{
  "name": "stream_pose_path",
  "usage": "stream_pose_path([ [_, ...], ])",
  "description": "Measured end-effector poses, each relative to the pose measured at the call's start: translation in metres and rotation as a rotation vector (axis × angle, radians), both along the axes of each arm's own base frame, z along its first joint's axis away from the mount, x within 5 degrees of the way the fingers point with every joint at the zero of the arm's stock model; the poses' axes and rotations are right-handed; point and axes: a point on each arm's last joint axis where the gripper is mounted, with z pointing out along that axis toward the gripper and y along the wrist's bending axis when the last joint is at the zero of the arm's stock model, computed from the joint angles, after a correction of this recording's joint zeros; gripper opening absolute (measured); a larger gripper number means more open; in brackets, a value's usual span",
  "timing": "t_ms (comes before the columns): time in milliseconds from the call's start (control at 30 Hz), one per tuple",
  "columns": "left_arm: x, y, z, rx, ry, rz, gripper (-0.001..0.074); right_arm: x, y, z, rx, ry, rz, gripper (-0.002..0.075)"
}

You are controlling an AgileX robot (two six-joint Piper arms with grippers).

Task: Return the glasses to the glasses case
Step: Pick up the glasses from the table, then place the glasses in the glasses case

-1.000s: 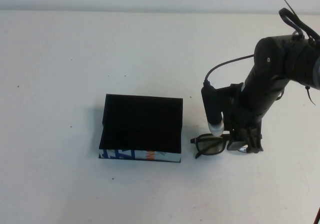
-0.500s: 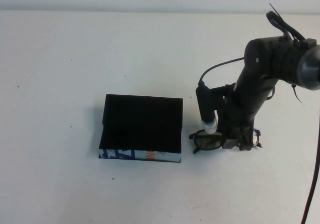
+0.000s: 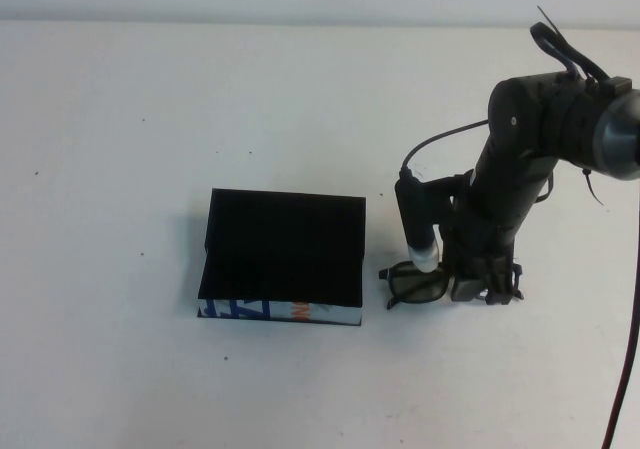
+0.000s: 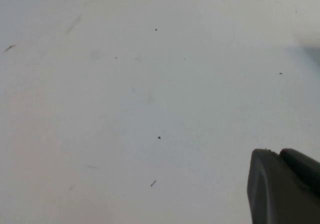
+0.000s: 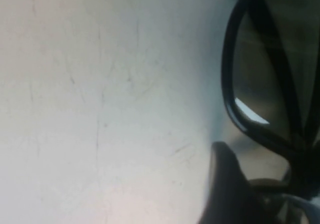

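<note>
The glasses (image 3: 415, 284), dark-framed, lie flat on the white table just right of the glasses case (image 3: 283, 259), a black box with a blue, white and orange strip (image 3: 280, 311) on its front side. My right gripper (image 3: 478, 291) is down over the right half of the glasses and hides it. In the right wrist view one finger (image 5: 225, 184) stands beside the frame (image 5: 235, 84) with a strip of table between them; the gripper is open. My left gripper (image 4: 277, 151) shows only in the left wrist view, over bare table, its tips together.
The white table (image 3: 150, 119) stretches around the case on all sides. A black cable (image 3: 440, 139) loops off the right arm above the glasses.
My right arm has barely shifted and is slightly lower over the right half of the glasses. The glasses have turned slightly. The case has not moved.
</note>
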Motion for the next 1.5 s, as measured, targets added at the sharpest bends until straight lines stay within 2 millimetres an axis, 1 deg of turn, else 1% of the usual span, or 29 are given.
stream_pose_path([
  [200, 0.000, 0.000, 0.000, 0.000, 0.000, 0.000, -0.0003, -0.001, 0.000, 0.000, -0.004, 0.013, 0.000, 0.0203],
  [367, 0.000, 0.000, 0.000, 0.000, 0.000, 0.000, -0.0003, -0.004, 0.000, 0.000, -0.004, 0.041, -0.003, 0.0081],
  [400, 0.000, 0.000, 0.000, 0.000, 0.000, 0.000, -0.0003, -0.004, 0.000, 0.000, -0.004, 0.048, -0.009, 0.0064],
  [500, 0.000, 0.000, 0.000, 0.000, 0.000, 0.000, -0.0003, -0.008, 0.002, 0.002, -0.010, 0.074, -0.051, 0.0064],
  [600, 0.000, 0.000, 0.000, 0.000, 0.000, 0.000, -0.0003, -0.016, 0.008, 0.012, -0.005, 0.097, -0.120, 0.0064],
  [767, 0.000, 0.000, 0.000, 0.000, 0.000, 0.000, -0.0003, -0.044, 0.023, 0.057, 0.038, 0.070, -0.135, 0.0064],
  [833, 0.000, 0.000, 0.000, 0.000, 0.000, 0.000, -0.0003, -0.055, 0.034, 0.074, 0.075, 0.054, -0.111, 0.0064],
  [900, 0.000, 0.000, 0.000, 0.000, 0.000, 0.000, -0.0003, -0.060, 0.046, 0.084, 0.100, 0.037, -0.080, 0.0064],
  [967, 0.000, 0.000, 0.000, 0.000, 0.000, 0.000, -0.0003, -0.063, 0.062, 0.092, 0.120, 0.016, -0.052, 0.0063],
  [1033, 0.000, 0.000, 0.000, 0.000, 0.000, 0.000, -0.0003, -0.062, 0.077, 0.095, 0.129, 0.002, -0.033, 0.0063],
  [1133, 0.000, 0.000, 0.000, 0.000, 0.000, 0.000, -0.0003, -0.057, 0.101, 0.092, 0.142, -0.012, -0.002, 0.0063],
  [1267, 0.000, 0.000, 0.000, 0.000, 0.000, 0.000, -0.0003, -0.047, 0.131, 0.081, 0.136, -0.033, 0.032, 0.0063],
  [1367, 0.000, 0.000, 0.000, 0.000, 0.000, 0.000, -0.0003, -0.038, 0.145, 0.069, 0.120, -0.045, 0.033, 0.0063],
  [1500, 0.000, 0.000, 0.000, 0.000, 0.000, 0.000, -0.0003, -0.026, 0.155, 0.058, 0.120, -0.052, 0.018, 0.0063],
])
